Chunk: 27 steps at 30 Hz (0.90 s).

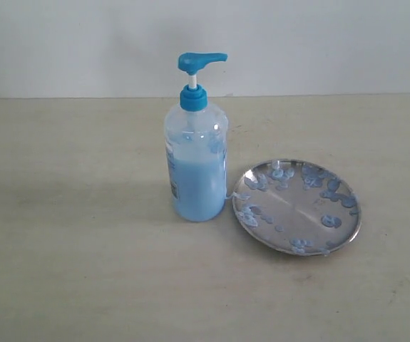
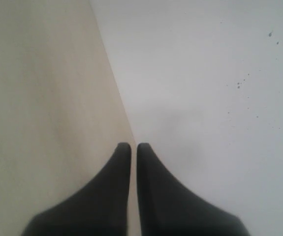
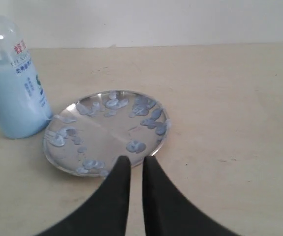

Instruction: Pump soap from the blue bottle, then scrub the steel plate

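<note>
The blue bottle (image 1: 196, 171) stands upright mid-table, long axis vertical. Its pump spout (image 1: 203, 60) points toward the right edge, at the steel plate (image 1: 299, 204) just beside it (dotted with soap (image 1: 331, 221)). The right gripper (image 3: 136, 164), nearly closed and empty, faces the plate and looks nearer. The left gripper (image 2: 134, 147), likewise pinched and empty, faces the far edge.

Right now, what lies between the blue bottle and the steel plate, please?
Nothing: blue bottle and steel plate stand nearly touching on the table, shown in the exterior view.

Exterior camera looks down across the desk (image 1: 62, 271) toward its far edge; the nearer right wrist camera shares bottle (image 1: 196, 171) and plate (image 1: 297, 206).
</note>
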{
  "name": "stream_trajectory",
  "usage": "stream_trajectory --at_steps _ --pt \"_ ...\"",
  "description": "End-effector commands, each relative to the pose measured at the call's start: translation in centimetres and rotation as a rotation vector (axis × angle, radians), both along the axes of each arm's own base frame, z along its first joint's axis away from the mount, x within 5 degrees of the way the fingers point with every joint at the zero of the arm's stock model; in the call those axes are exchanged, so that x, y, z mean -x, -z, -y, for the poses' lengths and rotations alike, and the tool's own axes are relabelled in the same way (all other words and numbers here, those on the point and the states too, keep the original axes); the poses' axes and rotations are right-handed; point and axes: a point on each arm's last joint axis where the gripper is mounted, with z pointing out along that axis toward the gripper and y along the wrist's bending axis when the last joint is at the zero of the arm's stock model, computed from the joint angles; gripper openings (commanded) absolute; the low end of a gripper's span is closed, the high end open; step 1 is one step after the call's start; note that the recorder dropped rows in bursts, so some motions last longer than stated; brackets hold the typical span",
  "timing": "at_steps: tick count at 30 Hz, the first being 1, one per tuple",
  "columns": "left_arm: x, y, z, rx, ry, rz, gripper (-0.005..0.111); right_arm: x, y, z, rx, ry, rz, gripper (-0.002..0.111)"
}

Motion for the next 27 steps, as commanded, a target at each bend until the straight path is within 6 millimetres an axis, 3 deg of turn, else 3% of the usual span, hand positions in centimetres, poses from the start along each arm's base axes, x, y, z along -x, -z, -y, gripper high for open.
stream_trajectory --at_steps 1,27 --pt "0.00 0.08 0.02 -0.005 0.005 0.001 0.004 -0.07 -0.09 0.37 0.079 0.055 0.026 0.000" --pt "0.00 0.06 -0.03 -0.027 0.003 0.000 0.004 -0.10 -0.22 0.45 -0.020 0.087 0.037 0.000"
